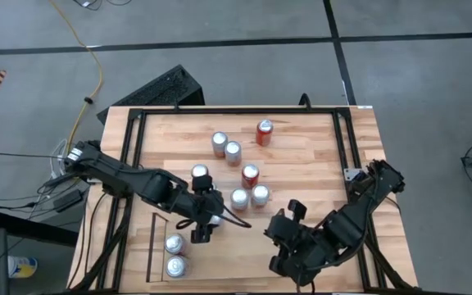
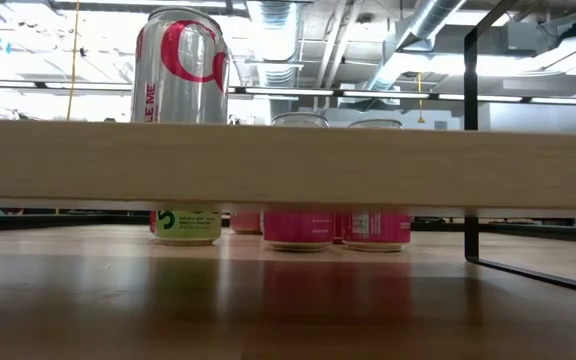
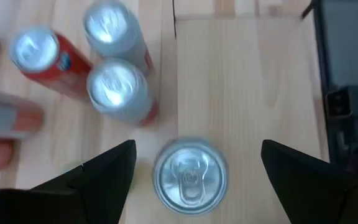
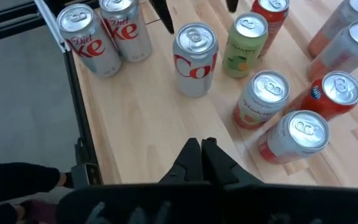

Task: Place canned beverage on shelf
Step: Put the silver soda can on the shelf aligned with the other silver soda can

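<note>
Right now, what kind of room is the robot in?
Probably a workshop or lab: bare pipes and ducts run across the ceiling, the grey floor is marked with black tape lines, and a yellow cable trails over it.

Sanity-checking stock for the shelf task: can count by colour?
Silver Coke cans: 3
Green can: 1
Red or pink cans: 7
Total: 11
</note>
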`<state>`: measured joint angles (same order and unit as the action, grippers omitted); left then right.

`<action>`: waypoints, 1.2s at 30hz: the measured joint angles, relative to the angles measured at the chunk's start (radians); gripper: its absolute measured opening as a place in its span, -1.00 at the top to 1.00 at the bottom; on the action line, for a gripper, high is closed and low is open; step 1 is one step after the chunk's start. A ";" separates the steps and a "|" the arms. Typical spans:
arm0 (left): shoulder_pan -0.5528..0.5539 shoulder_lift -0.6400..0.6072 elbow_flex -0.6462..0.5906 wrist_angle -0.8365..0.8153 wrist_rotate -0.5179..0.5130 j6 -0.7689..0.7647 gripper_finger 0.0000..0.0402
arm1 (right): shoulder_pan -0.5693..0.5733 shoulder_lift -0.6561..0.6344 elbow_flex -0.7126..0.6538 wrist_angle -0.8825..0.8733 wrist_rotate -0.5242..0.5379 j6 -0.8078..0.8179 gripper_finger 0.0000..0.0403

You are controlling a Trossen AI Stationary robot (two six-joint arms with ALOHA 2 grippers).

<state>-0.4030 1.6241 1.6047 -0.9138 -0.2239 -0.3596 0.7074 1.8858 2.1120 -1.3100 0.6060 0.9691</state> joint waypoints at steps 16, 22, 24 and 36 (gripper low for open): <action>0.000 0.000 -0.155 0.075 -0.009 -0.054 -0.65 | -0.001 0.001 0.000 0.000 0.000 -0.001 1.00; 0.000 0.000 -0.176 0.082 0.020 -0.072 -0.65 | -0.001 0.001 0.000 0.000 0.000 -0.005 1.00; 0.000 0.000 -0.184 0.101 0.029 -0.068 -0.65 | -0.001 0.001 0.000 0.000 0.000 -0.006 1.00; 0.014 0.000 -0.185 0.104 0.057 -0.031 -0.48 | -0.001 0.001 -0.001 0.001 -0.001 -0.008 1.00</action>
<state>-0.3895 1.6238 1.4193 -0.8101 -0.1672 -0.3908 0.7063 1.8870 2.1113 -1.3094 0.6048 0.9611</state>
